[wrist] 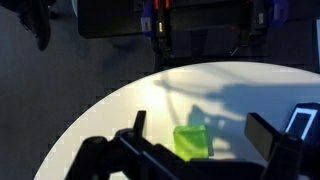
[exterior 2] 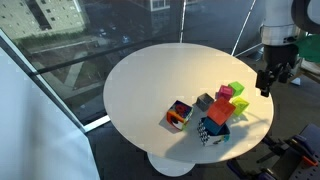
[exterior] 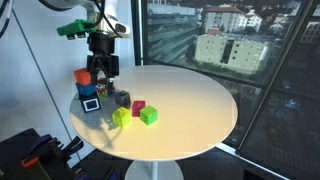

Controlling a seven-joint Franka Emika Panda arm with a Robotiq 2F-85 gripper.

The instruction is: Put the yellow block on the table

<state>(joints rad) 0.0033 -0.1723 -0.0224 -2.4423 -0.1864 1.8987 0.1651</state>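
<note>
- Closest thing in the wrist view: the claw point(wrist: 197, 128), jaws spread wide, nothing in them, dark fingers point(wrist: 128, 140) poking in along the bottom of the shot.
- Just past the fingers, lined up with the gap between them but lower down: the yellow block point(wrist: 190, 141), sitting flat on the cream tabletop point(wrist: 110, 110). Not touching either finger, as far as can be told.
- Same story in an exterior view: yellow block point(exterior: 121, 117) down on the tabletop point(exterior: 190, 95), claw point(exterior: 104, 72) hanging well above it and off toward the stack.
- Handling guess: looks like a small rigid cube, probably light, smooth-faced and maybe a bit slippery. Nothing fragile about it.
- For a grab, pinch two opposite flat faces, centred, about mid-height. Avoid going corner to corner, or expect it to twist out.
- Crowded back there though: green cube point(exterior: 149, 116) just beside, magenta cube point(exterior: 138, 107) right behind. Can't tell if either touches the block. Better to pick the pair of faces with open space on both sides.
- Further back: grey block point(exterior: 122, 100), then a blue-and-white cube point(exterior: 90, 98) with an orange block point(exterior: 82, 76) up on top of that pile.
- Going by block down and claw empty, probably job done already.
- Way off in the distance: buildings point(exterior: 235, 48) beyond the glass.
</note>
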